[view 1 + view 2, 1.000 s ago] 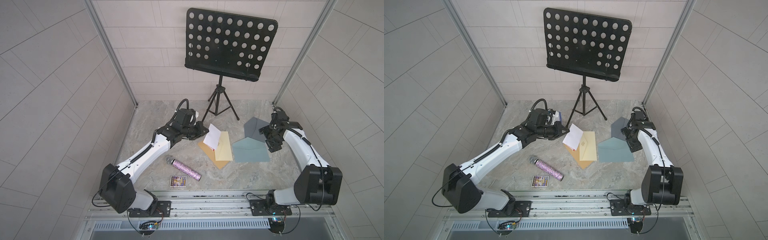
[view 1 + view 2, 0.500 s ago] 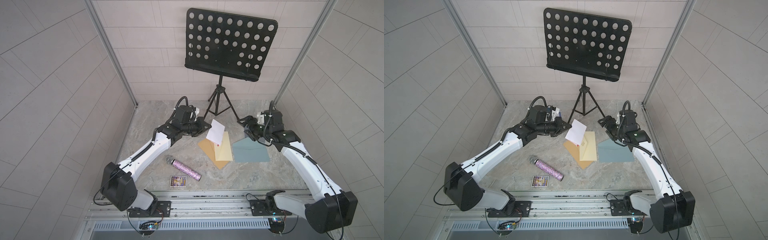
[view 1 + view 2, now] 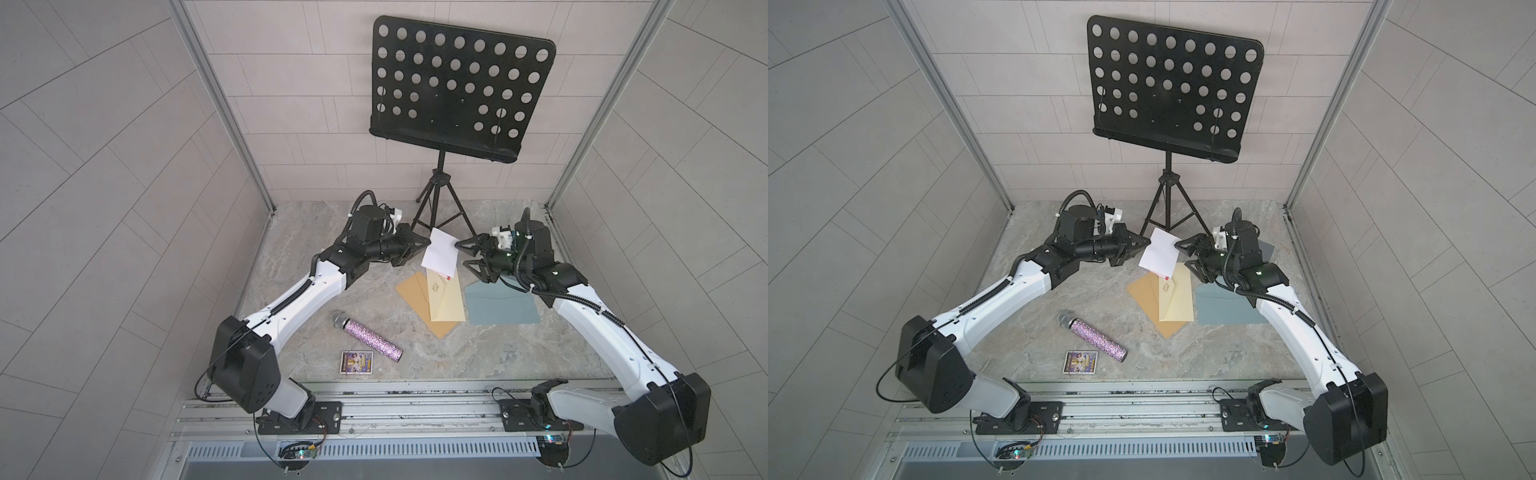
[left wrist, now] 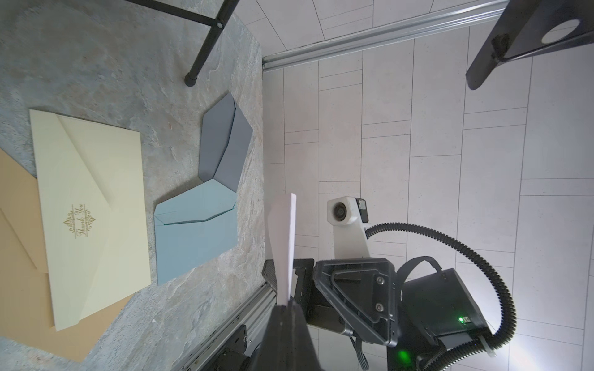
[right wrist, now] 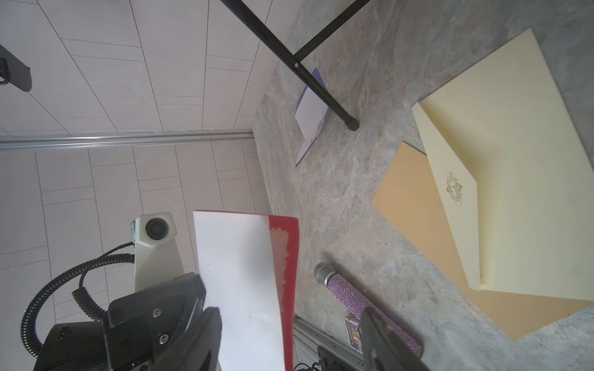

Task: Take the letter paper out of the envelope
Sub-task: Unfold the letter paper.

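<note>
A white envelope (image 3: 440, 254) (image 3: 1160, 253) hangs upright in the air over the table's back middle. A red strip (image 5: 289, 257) runs along one of its edges; I cannot tell whether that is the letter paper. My left gripper (image 3: 424, 243) (image 3: 1144, 243) (image 4: 285, 305) is shut on the envelope's left edge, which the left wrist view shows edge-on (image 4: 284, 244). My right gripper (image 3: 463, 254) (image 3: 1183, 254) (image 5: 289, 311) is open, its jaws straddling the opposite edge, with the white face (image 5: 238, 273) close to one finger.
A black music stand (image 3: 457, 87) on a tripod (image 3: 440, 208) rises at the back. Flat on the table lie a cream envelope (image 3: 444, 299) over a tan one (image 3: 415, 299), a blue-grey envelope (image 3: 498, 307), a glittery microphone (image 3: 370, 337), a small card (image 3: 356, 362).
My right arm swung from the blue-grey envelope to the held white envelope, its jaws narrowing around the edge. My left gripper raised the envelope a little.
</note>
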`<action>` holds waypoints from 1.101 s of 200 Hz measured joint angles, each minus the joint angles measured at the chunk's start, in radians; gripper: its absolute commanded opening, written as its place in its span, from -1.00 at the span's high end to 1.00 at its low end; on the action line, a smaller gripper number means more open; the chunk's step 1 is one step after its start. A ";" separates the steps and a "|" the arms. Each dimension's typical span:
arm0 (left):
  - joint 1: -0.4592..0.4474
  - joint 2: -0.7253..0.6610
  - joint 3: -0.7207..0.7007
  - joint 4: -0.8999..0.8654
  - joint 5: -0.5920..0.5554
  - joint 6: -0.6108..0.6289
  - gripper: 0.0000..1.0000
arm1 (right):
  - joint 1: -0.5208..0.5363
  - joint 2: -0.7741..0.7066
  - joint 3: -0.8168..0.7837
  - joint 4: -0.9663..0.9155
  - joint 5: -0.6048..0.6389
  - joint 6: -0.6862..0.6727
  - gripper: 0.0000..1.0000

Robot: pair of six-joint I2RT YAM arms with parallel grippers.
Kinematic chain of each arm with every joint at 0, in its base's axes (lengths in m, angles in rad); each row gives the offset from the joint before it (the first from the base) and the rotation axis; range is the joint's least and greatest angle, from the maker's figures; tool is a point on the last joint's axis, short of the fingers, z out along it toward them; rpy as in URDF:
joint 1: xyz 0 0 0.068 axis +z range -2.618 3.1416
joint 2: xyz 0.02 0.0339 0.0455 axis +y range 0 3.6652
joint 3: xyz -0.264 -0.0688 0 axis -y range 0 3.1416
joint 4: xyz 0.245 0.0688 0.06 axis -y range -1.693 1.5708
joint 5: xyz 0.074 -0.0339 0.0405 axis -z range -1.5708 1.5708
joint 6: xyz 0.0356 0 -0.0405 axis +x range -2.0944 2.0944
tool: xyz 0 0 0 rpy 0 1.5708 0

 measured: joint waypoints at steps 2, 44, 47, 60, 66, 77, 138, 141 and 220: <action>0.000 0.001 0.000 0.002 0.000 -0.001 1.00 | 0.000 0.000 0.000 0.000 0.000 0.002 -0.37; 0.000 0.025 0.000 0.024 0.004 -0.023 1.00 | 0.004 0.011 0.013 0.011 -0.013 0.037 -0.25; 0.000 0.025 0.000 0.024 0.004 -0.023 1.00 | 0.005 0.014 0.017 0.013 -0.014 0.037 -0.24; 0.000 0.026 0.000 0.025 0.006 -0.026 1.00 | 0.006 0.024 0.029 0.015 -0.016 0.044 -0.22; 0.000 0.026 0.000 0.026 0.006 -0.026 1.00 | 0.007 0.029 0.035 0.016 -0.018 0.048 -0.21; 0.000 0.026 0.000 0.026 0.006 -0.026 1.00 | 0.008 0.036 0.043 0.018 -0.021 0.054 -0.20; 0.000 0.026 0.000 0.030 0.007 -0.026 1.00 | 0.015 0.052 0.057 0.037 -0.026 0.074 -0.14; 0.000 0.026 0.000 0.031 0.007 -0.026 1.00 | 0.015 0.052 0.057 0.039 -0.026 0.075 -0.14; 0.000 0.026 0.000 0.032 0.007 -0.026 1.00 | 0.019 0.053 0.063 0.025 -0.027 0.084 -0.06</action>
